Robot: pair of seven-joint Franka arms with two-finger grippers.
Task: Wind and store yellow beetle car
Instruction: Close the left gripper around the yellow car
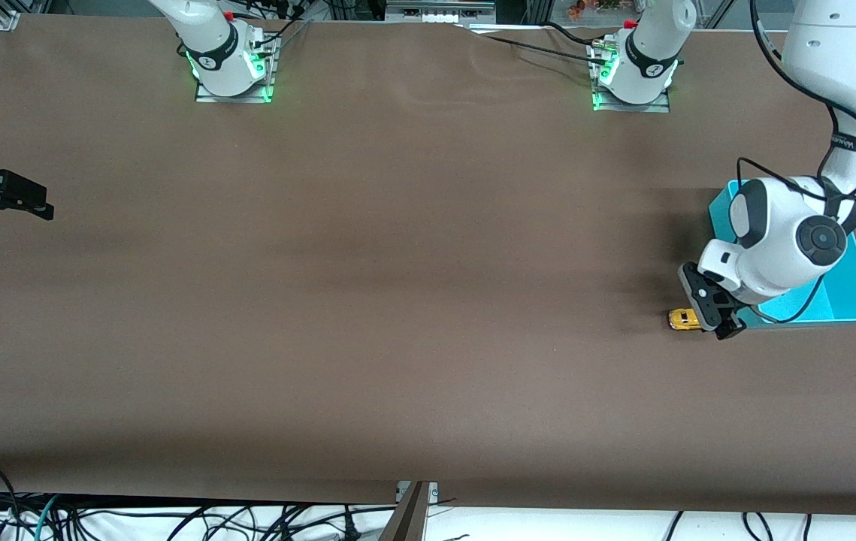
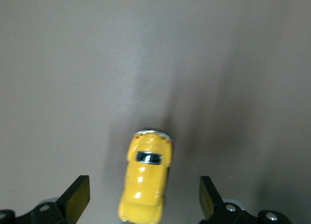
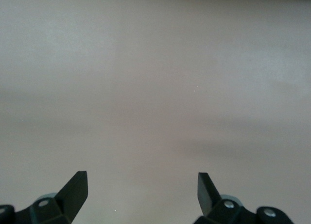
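Now yellow beetle car point(image 2: 145, 185) between spread left jaws

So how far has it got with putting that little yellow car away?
Hardly started. The yellow beetle car sits on the table beside the cyan bin, not in it. In hand: the left gripper hangs over the car, jaws open either side, not gripping. Left: grasping, winding and binning. The right gripper waits open at the right arm's end.

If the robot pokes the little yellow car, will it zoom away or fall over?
The yellow car sits on its wheels on the flat table, so a poke along its length would probably roll it away. It looks low and rounded, so tipping seems unlikely. Its shiny shell may be slippery between the open left gripper fingers.
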